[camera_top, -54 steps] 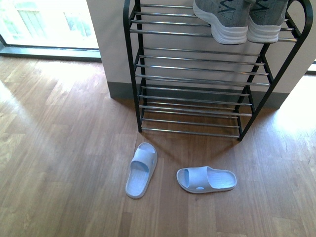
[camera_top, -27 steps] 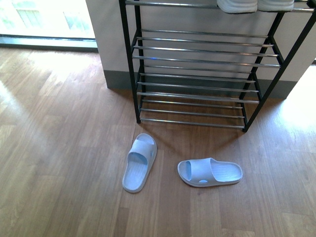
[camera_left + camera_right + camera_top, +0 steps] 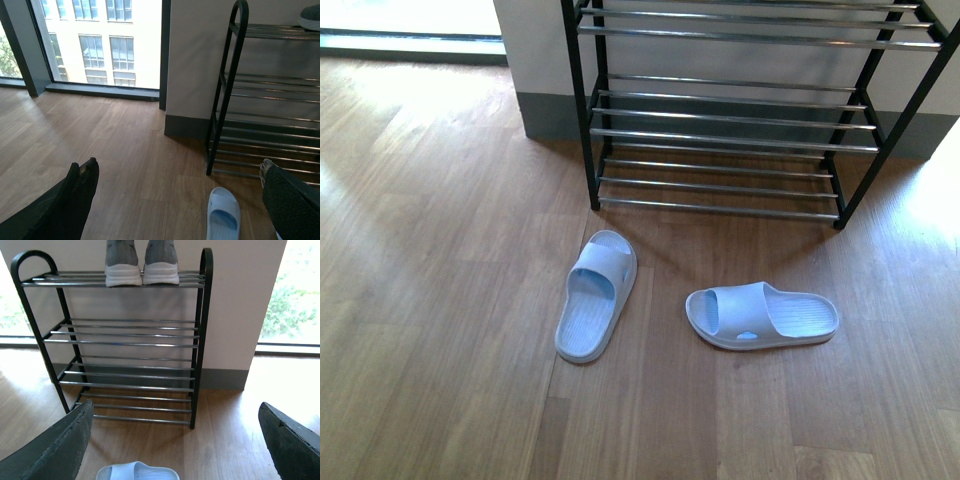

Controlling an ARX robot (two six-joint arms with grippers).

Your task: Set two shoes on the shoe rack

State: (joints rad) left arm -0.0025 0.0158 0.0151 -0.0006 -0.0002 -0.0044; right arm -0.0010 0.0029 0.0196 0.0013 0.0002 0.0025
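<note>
Two pale blue slide sandals lie on the wooden floor in front of the shoe rack. The left sandal points toward the rack; the right sandal lies sideways. My left gripper is open above the floor, with the left sandal below, between its fingers. The right gripper is open, facing the rack, and the right sandal shows at the picture's edge. A pair of grey sneakers with white soles stands on the rack's top shelf. Neither arm shows in the front view.
A pale wall with a dark skirting board stands behind the rack. Floor-to-ceiling windows run to the left, and another window is to the right of the wall. Wooden floor spreads left of the sandals.
The front view has tilted downward: the rack's top shelf and the grey sneakers have slid out of the frame, and both sandals now sit higher and nearer in the picture.
</note>
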